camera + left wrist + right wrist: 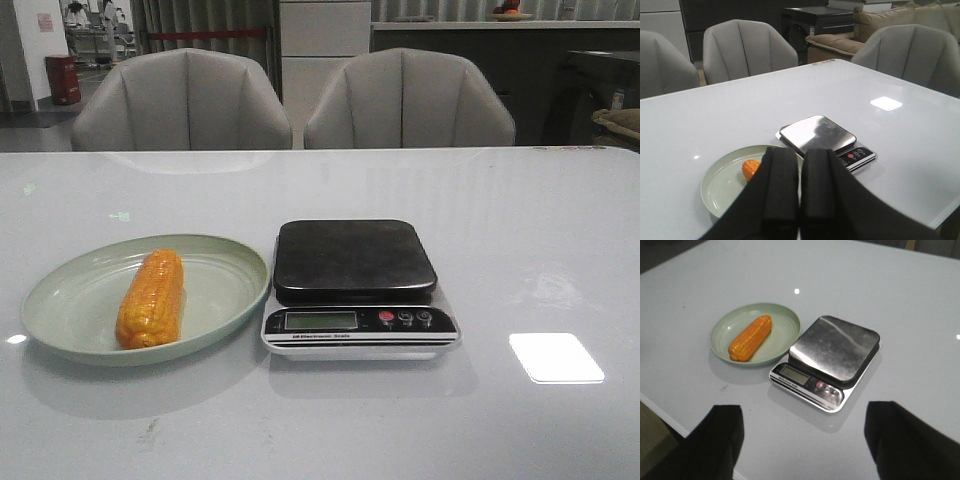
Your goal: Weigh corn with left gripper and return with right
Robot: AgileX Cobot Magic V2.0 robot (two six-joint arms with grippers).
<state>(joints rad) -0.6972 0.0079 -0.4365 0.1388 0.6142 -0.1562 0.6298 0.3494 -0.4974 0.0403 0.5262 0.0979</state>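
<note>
Since the corn (151, 298) lies on the plate (60, 300) and the scale's platform is bare, the task looks not yet begun: picking, weighing and returning are all left, as far as these pictures show.

Largest is the surface (520, 230), a pale glossy white-grey top that mirrors ceiling lights. On it stands the scale (355, 285), a square dark metal platform with rounded corners, polished enough to glare in the wrist views, over a silver base with a small display and three round buttons. Just beside it, on the robot's left, sits the plate, round, shallow, matte pale green with a raised rim. The corn rests lengthwise in it, orange-yellow, blunt-ended, ribbed with rows of kernels, shorter than the plate's width.

The left hand (799, 200), with broad black matte fingers pressed together and gripping nothing, hangs above the near edge of the surface, well apart from the corn. The right hand (800, 440) is spread wide and empty, its two dark fingers framing the scale from above.
</note>
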